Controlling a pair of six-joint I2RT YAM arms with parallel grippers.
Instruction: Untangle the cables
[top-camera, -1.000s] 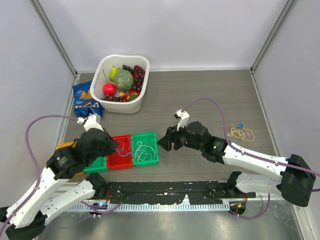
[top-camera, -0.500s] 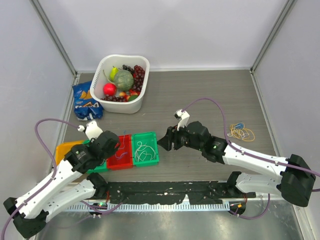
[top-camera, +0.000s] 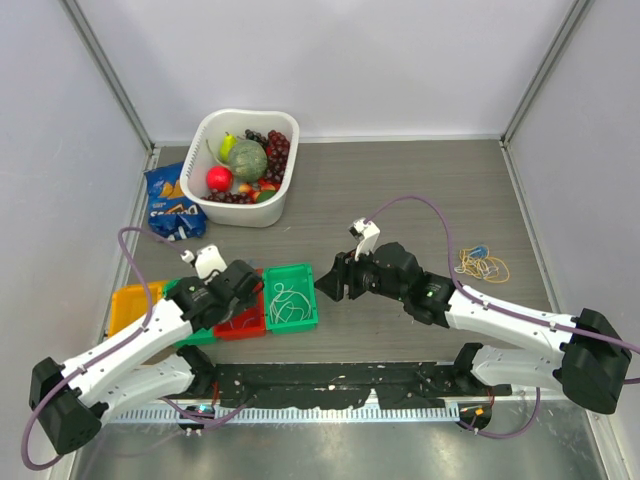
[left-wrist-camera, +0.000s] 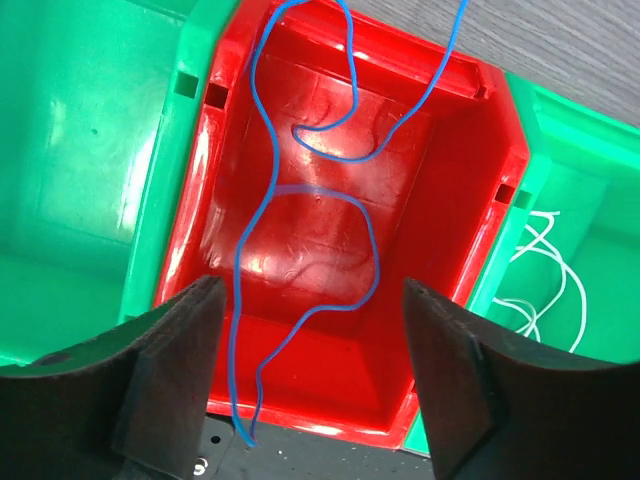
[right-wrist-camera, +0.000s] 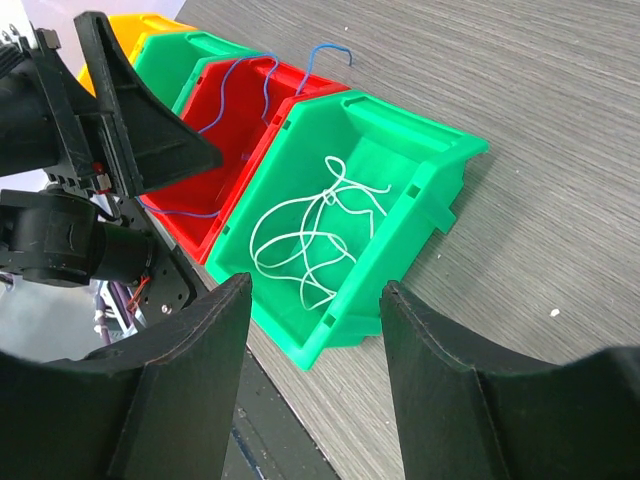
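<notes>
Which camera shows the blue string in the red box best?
The left wrist view: it looks straight into the red plastic bin, so the thin blue wire shows large. The right wrist view shows it smaller, sideways, trailing over the bin's rim. In the top view it barely shows.

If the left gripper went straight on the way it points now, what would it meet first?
Likely the blue cable lying in the red bin, then the bin's floor: the open left gripper points down into it. Depth is unclear.
</notes>
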